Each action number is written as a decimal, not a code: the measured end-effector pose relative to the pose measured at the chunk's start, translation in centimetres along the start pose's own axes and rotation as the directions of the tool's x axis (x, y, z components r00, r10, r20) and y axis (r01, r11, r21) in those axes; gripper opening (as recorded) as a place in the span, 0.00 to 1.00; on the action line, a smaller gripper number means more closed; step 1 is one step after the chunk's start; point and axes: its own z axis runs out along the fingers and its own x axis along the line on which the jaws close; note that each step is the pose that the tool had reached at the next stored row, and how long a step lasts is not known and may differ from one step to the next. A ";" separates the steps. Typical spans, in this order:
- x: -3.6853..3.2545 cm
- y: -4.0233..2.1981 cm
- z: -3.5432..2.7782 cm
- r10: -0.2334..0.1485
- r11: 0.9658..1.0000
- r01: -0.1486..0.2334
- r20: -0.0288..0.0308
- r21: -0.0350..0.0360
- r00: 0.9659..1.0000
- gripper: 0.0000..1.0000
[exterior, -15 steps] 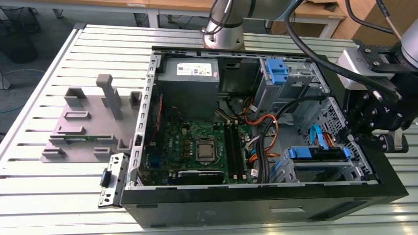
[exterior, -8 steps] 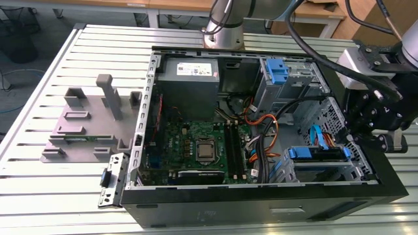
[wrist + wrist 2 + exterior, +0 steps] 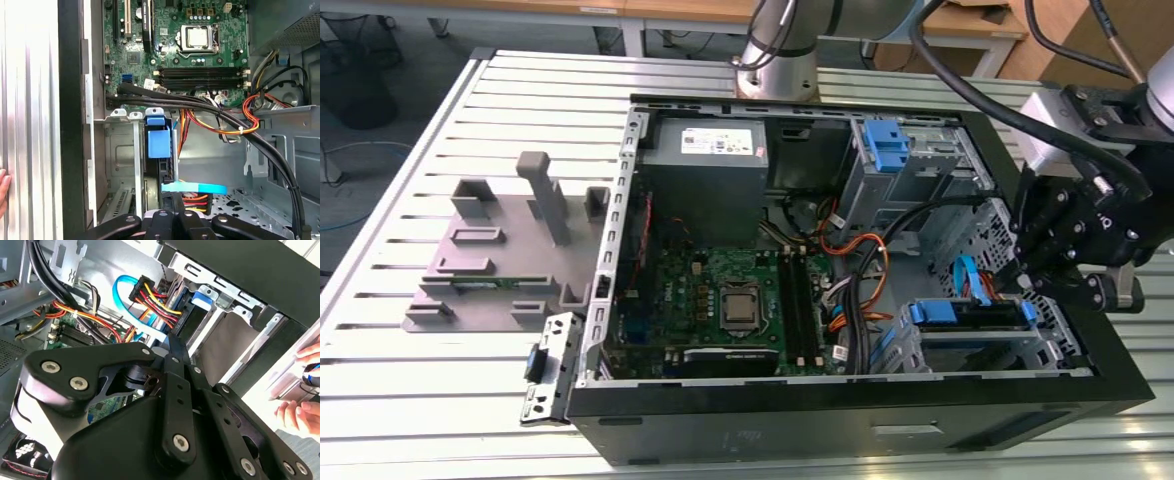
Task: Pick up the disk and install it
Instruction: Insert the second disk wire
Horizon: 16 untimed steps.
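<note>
A: Gripper (image 3: 174,214) pinched narrow, nothing seen in it.
B: Disk?
A: Disk (image 3: 160,145) stands on edge in the bay (image 3: 125,150), just ahead of the gripper, long axis along its reach. 1 arm.

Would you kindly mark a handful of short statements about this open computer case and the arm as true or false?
1. The computer case lies open with its motherboard exposed. True.
2. The gripper hangs over the grey fixture on the exterior view's left. False: it is at the case's edge on the exterior view's right, by the drive bays.
3. In the first wrist view, a blue carrier tab sits in the drive cage. True.
4. The processor socket is covered by a large cooler. False: the socket is bare.
5. A person's hand shows beside the case in the second wrist view. True.
</note>
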 end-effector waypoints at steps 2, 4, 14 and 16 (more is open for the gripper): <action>-0.04 -0.17 0.00 0.000 1.000 0.000 0.000 0.000 1.000 0.11; -0.08 -0.51 0.00 0.000 1.000 0.000 0.000 0.000 1.000 0.11; -0.12 -1.24 0.35 -0.005 1.000 0.005 0.000 0.000 1.000 0.11; -0.12 -1.24 0.37 -0.005 1.000 0.005 0.000 0.000 1.000 0.11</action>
